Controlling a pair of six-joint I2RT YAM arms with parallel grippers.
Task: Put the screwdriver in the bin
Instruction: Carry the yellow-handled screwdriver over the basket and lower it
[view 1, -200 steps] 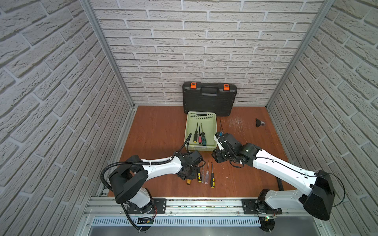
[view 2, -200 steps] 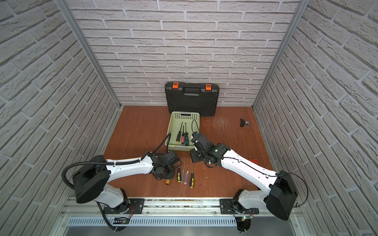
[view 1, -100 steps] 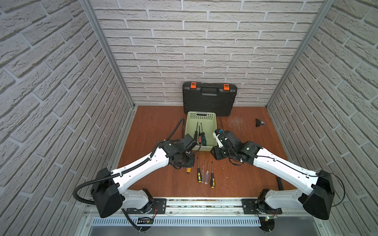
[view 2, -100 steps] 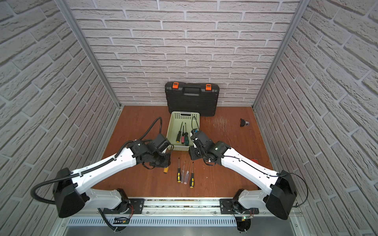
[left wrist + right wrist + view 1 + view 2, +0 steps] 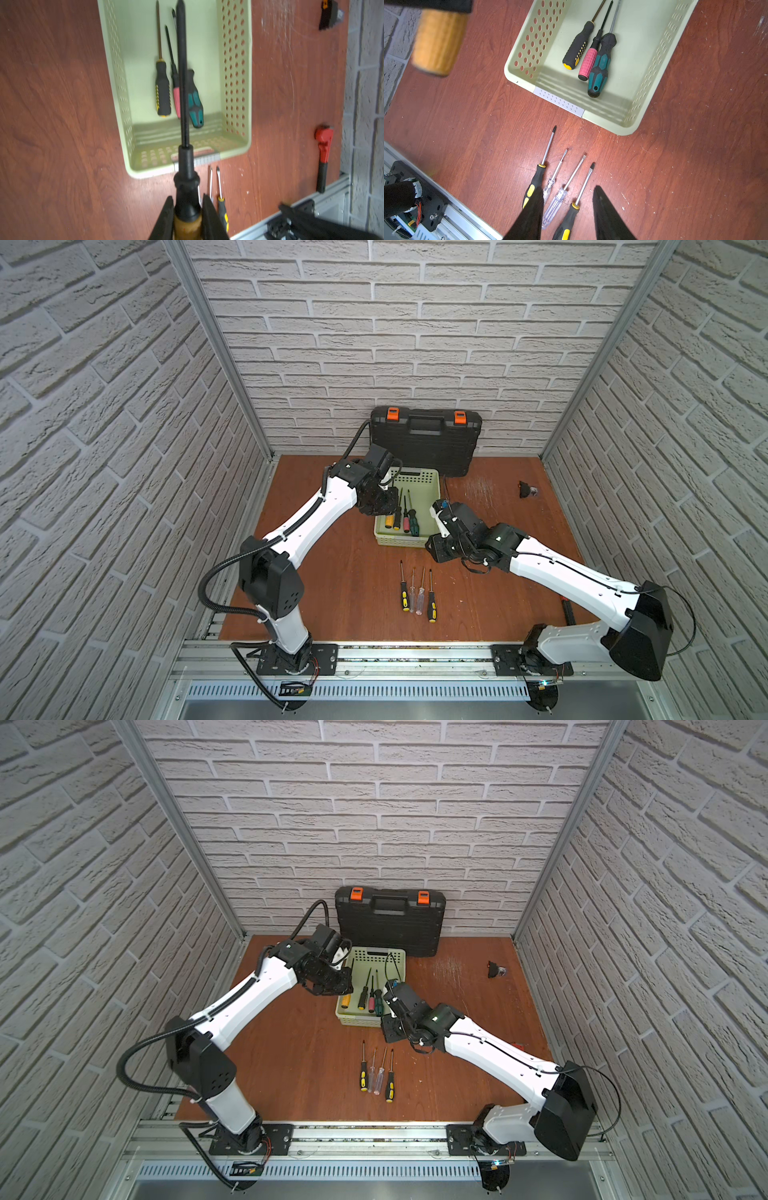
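Three screwdrivers (image 5: 588, 60) in bin (image 5: 639, 68); four loose ones (image 5: 536, 176) beside; tool case (image 5: 426, 448) behind.

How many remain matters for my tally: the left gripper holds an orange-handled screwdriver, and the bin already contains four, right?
Not four: the right wrist view shows three screwdrivers in the bin. The left gripper does hold the orange-handled screwdriver.

The pale green perforated plastic bin (image 5: 209, 62) has bare floor on its right; three screwdrivers (image 5: 588, 60) fill the middle, and the amber-handled black screwdriver (image 5: 182, 83) in the left fingers (image 5: 164, 218) hangs over its left. A black plastic tool case (image 5: 426, 443) stands behind; four screwdrivers (image 5: 420, 599) line the brown tabletop (image 5: 332, 572) in front.
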